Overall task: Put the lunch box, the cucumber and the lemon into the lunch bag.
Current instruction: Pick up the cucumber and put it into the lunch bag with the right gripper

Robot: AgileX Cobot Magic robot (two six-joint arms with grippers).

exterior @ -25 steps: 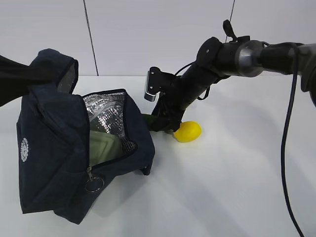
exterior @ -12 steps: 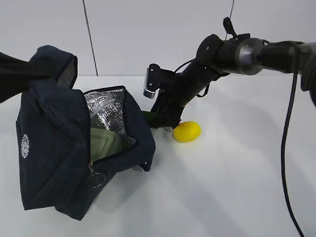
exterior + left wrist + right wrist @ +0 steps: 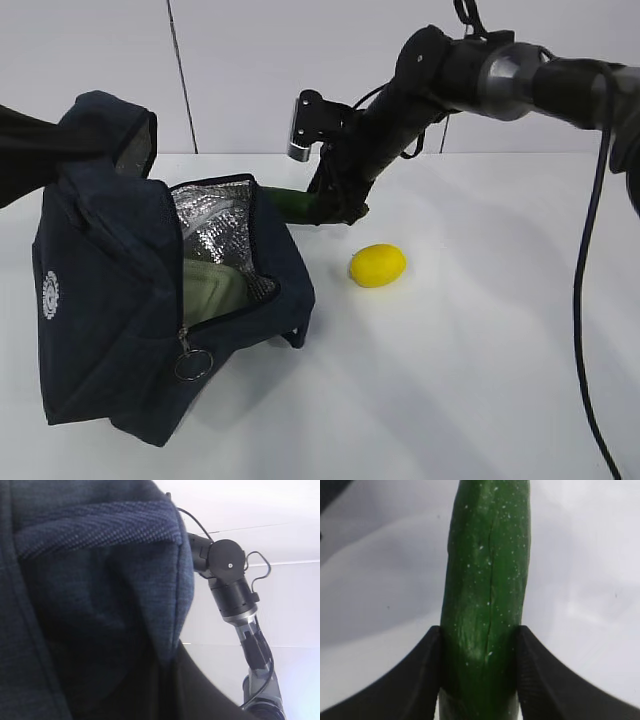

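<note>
Exterior view first: nearest us, at about eight o'clock, the lunch bag (image 3: 120, 320) sits on the white bench (image 3: 450, 380), its mouth gaping toward three o'clock with silver lining showing. We can see its ring zipper pull (image 3: 190, 363) hanging at the front and a white round logo on the side. Inside the opening we spot the pale green lid of the lunch box (image 3: 212, 290). Our left claw is hidden behind the fabric at ten o'clock, where the black left arm (image 3: 40, 150) meets the raised flap; the left wrist view shows navy cloth up close and our other arm at the right, and we take the claw as closed.

Moving back toward the centre, the lemon (image 3: 377, 265) lies alone on the bench, apart from the bag.

Further back, at about twelve o'clock, our right claw (image 3: 335, 205) has the cucumber (image 3: 292, 205) clamped, lifted clear of the bench with its free end pointing at the bag's top edge. Right wrist view confirms it: both black fingers (image 3: 417, 680) press the cucumber's (image 3: 487, 595) flanks, partly spread around its width.
</note>
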